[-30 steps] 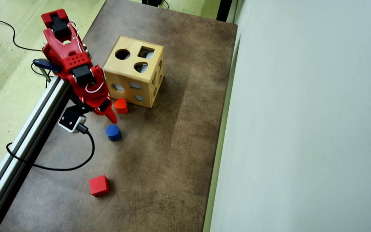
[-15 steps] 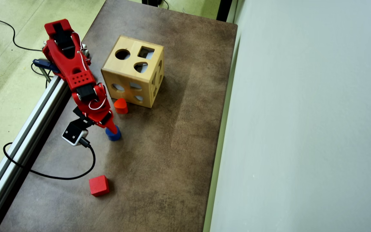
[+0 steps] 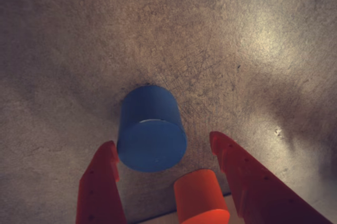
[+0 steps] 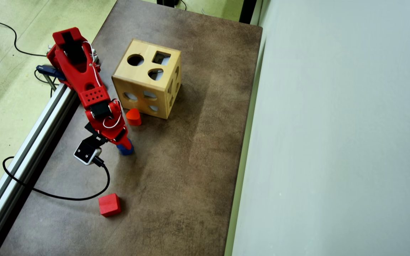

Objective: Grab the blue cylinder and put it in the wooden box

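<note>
The blue cylinder (image 3: 151,129) stands upright on the brown table, its flat round top facing the wrist camera. My gripper (image 3: 162,141) is open, with a red finger on each side. The cylinder sits at the fingertips, close to the left finger (image 3: 100,182) and well apart from the right one. In the overhead view the gripper (image 4: 125,144) covers most of the cylinder (image 4: 128,151). The wooden box (image 4: 146,78), light wood with cut-out holes, stands further up the table, its edge just showing at the bottom of the wrist view.
An orange-red rounded block (image 4: 133,116) sits by the box's lower face and shows between my fingers (image 3: 200,197). A red cube (image 4: 109,204) lies lower on the table. An aluminium rail (image 4: 30,142) and a black cable (image 4: 66,197) run along the left. A pale wall borders the right.
The arm has dropped. The gripper tip went down to the blue cylinder. No block has moved.
</note>
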Available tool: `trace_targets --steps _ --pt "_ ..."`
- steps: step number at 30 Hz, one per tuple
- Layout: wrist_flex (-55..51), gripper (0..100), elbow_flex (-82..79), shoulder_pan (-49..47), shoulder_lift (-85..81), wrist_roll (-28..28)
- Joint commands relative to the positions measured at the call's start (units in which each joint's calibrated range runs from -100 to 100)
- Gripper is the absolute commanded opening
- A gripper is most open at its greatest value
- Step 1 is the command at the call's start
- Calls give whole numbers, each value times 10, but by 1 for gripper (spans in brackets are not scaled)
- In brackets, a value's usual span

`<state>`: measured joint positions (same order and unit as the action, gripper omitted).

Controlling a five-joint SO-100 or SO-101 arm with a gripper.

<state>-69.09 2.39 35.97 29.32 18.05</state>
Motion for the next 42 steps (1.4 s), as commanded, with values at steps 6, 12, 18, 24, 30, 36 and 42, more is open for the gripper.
trace_targets --steps 6,12,18,24,30,36,42 --pt "52 28 6 -12 -3 2" --pt "52 28 11 -11 41 2" --pt "52 27 15 -14 42 2" --pt "52 27 15 -14 42 2" --pt "52 27 15 -14 42 2" --pt "52 27 15 -14 42 2" --pt "52 27 16 -14 42 2"
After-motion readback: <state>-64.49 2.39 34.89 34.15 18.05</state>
